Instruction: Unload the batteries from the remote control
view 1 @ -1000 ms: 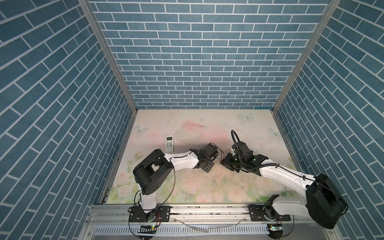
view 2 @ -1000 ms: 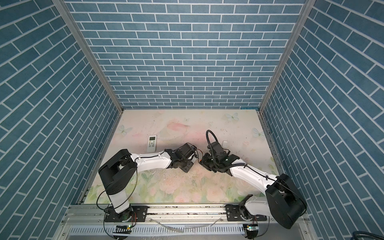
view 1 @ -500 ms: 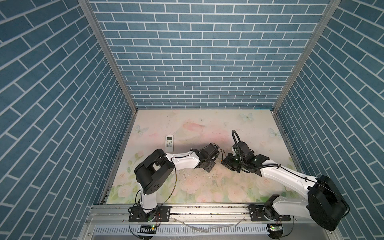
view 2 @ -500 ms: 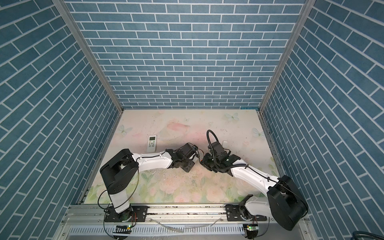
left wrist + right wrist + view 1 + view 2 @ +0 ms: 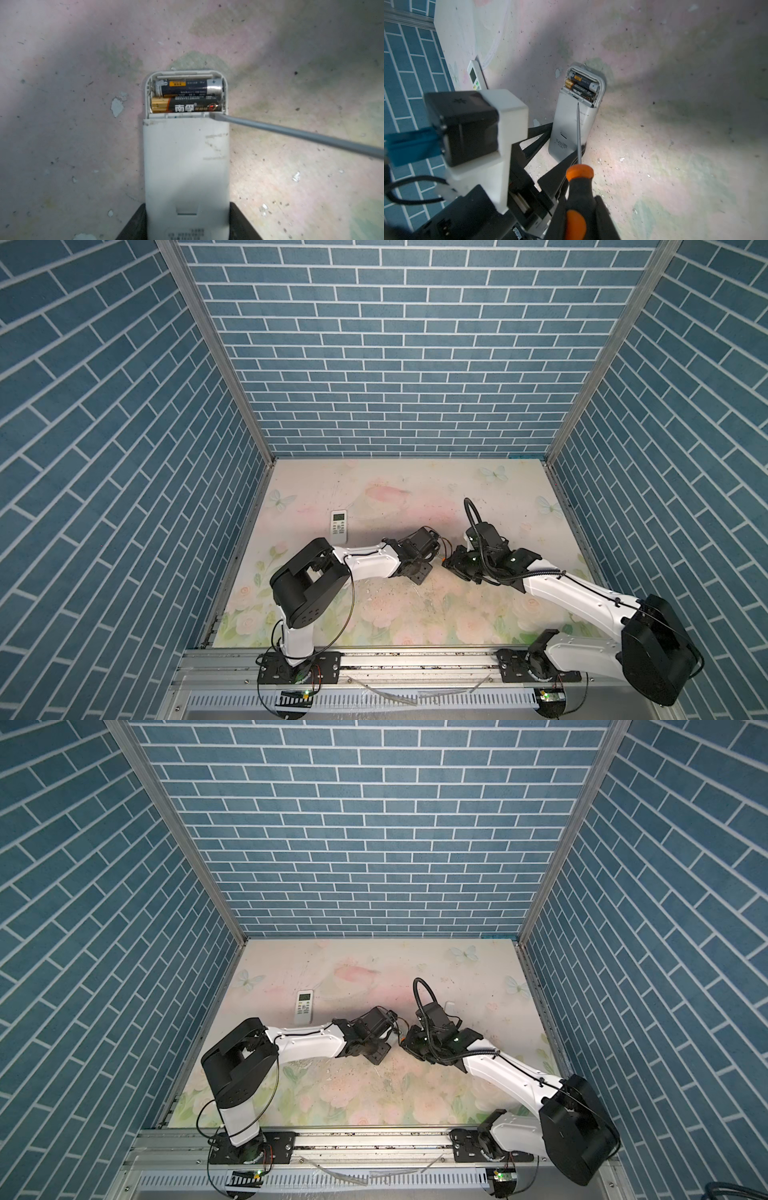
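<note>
Barely anything shifts; your right gripper clenches the screwdriver by the batteries, likely light and slick: pry the gold end.

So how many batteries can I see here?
2 batteries, both in the held remote's open compartment: one by its end wall, one beside the screwdriver tip. Others may be hidden.

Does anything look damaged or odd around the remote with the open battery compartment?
Only wear. The remote has scuff marks on its back near the compartment, and the table print is chipped, with a pale patch beside the remote.
</note>
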